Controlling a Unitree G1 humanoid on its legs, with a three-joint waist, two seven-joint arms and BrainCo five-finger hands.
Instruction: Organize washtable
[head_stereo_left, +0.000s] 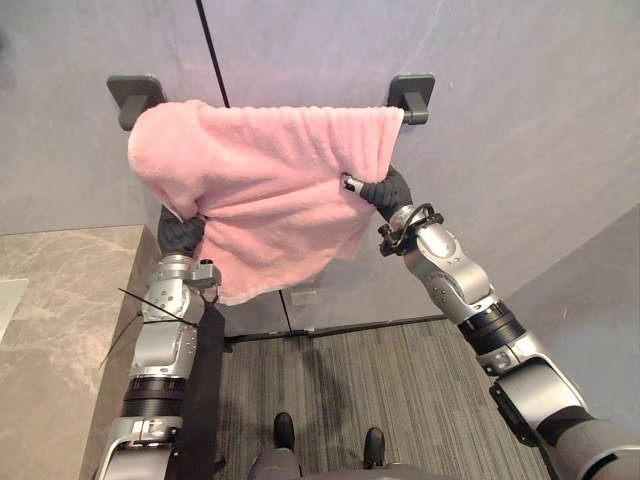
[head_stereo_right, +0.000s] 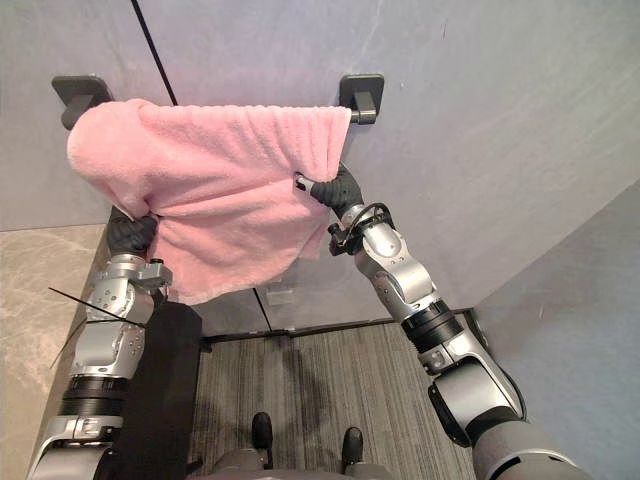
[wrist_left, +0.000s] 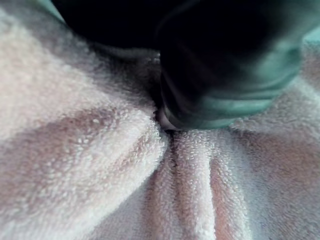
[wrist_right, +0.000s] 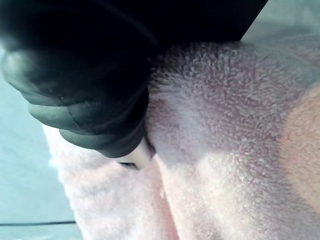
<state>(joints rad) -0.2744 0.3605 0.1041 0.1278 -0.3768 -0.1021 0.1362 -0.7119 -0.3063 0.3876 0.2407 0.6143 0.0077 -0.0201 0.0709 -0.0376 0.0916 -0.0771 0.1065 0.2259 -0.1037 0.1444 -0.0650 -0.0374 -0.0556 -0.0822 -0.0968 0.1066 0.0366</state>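
Arms raised; left hand (head_stereo_left: 181, 232) and right hand (head_stereo_left: 385, 190) both pressed into hanging pink towel (head_stereo_left: 270, 185); both grip it.

Head pair: both eyes look down and forward from the robot's head at a smooth grey wall (head_stereo_left: 500, 120); a striped grey floor (head_stereo_left: 400, 380) lies below; middle distance

Shared by the eyes: the fluffy pink terry towel (head_stereo_left: 270, 190), two dark grey wall brackets (head_stereo_left: 412, 95) and both arms; the right eye view stands a little to the right, so all of it lies further left there; less of the beige marble surface (head_stereo_left: 60, 300) shows

Left wrist: looks along the left hand (head_stereo_left: 180, 232) from very close; faces bunched towel folds

Right wrist: looks along the right hand (head_stereo_left: 385, 190), equally close; faces the towel's pile, with wall beside it

Wrist and head overlap: the towel patch at each hand
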